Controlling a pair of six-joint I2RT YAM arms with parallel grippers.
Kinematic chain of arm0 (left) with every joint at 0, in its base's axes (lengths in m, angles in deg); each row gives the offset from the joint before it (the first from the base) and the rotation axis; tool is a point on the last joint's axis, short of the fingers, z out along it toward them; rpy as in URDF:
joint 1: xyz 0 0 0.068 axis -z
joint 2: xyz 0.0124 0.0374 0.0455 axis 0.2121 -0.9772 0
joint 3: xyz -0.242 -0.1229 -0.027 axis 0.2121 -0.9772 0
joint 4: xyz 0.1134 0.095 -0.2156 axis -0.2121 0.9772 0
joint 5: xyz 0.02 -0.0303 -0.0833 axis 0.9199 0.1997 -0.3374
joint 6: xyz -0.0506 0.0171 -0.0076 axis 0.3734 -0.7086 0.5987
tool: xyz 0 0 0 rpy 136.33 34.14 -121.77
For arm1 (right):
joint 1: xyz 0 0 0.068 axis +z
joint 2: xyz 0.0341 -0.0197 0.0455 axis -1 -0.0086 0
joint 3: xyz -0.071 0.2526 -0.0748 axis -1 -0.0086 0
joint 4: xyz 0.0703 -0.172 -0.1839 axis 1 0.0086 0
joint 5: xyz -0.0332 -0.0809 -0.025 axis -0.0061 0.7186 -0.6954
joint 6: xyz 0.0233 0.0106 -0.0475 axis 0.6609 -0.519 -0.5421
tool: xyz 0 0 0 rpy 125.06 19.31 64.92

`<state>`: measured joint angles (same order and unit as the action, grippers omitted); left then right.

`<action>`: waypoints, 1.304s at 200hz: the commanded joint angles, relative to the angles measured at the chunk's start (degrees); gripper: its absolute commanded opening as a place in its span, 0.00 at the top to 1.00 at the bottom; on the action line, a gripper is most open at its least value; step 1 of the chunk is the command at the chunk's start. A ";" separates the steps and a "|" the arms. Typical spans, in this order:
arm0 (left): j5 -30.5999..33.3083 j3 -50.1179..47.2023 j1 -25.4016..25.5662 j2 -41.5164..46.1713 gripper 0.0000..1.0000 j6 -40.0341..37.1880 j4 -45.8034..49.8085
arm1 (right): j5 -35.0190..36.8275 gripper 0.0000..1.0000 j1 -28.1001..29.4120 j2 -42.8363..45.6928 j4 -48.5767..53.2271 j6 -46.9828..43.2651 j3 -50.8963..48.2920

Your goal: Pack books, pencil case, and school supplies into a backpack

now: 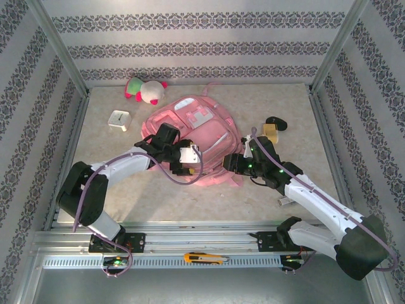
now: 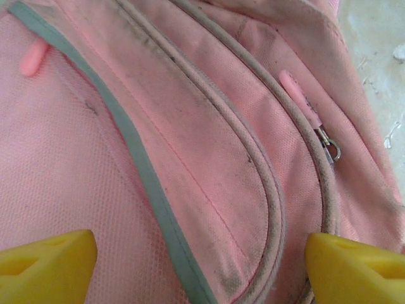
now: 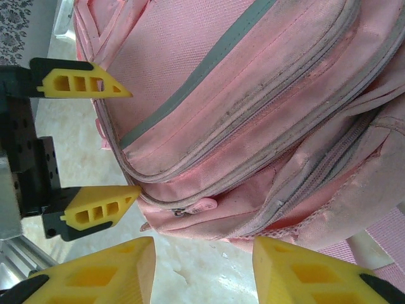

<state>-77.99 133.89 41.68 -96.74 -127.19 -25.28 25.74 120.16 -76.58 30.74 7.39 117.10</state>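
The pink backpack [image 1: 196,123] lies flat in the middle of the table. My left gripper [image 1: 185,162] hovers over its near left part. Its yellow fingers [image 2: 47,266] stand wide apart above the pink fabric and a grey trim strip [image 2: 145,171], holding nothing. My right gripper [image 3: 202,269] is open at the backpack's [image 3: 253,82] near edge, with bare table between its fingertips and a pink zipper pull [image 3: 205,206] just ahead. A pale grey bar [image 1: 283,202] and a yellow-and-black piece [image 1: 205,258] are the school supplies in sight. The books and pencil case are out of view.
A pink-and-white plush toy [image 1: 145,90] and a white clock cube [image 1: 119,120] sit at the back left. A black oval lump [image 1: 276,122] and a tan block [image 1: 271,133] lie right of the backpack. Patterned walls and metal posts enclose the table.
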 commanded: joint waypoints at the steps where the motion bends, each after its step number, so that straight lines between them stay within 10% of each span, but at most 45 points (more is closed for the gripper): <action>1: 1.00 1.47 0.85 -1.70 0.15 -3.75 -2.07 | 1.10 0.56 0.83 0.79 -0.72 -0.72 0.65; 55: 4.85 0.88 1.95 -4.84 0.19 -3.43 -9.79 | 1.70 0.55 0.90 2.42 -0.77 0.00 -0.14; 102: 1.03 0.75 2.04 -0.88 0.81 6.77 -11.88 | 3.23 0.55 0.97 4.84 0.00 0.27 -1.25; 129: -0.17 0.11 1.86 3.66 1.00 16.25 -13.48 | 3.78 0.55 0.90 5.78 -0.01 0.22 -1.39; 261: -2.34 4.99 1.16 12.56 1.00 36.59 -4.41 | 16.00 0.56 14.11 5.28 -1.25 -3.91 3.02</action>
<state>-77.88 135.90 43.36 -88.06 -96.24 -29.03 37.43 132.47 -70.87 31.77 4.97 118.72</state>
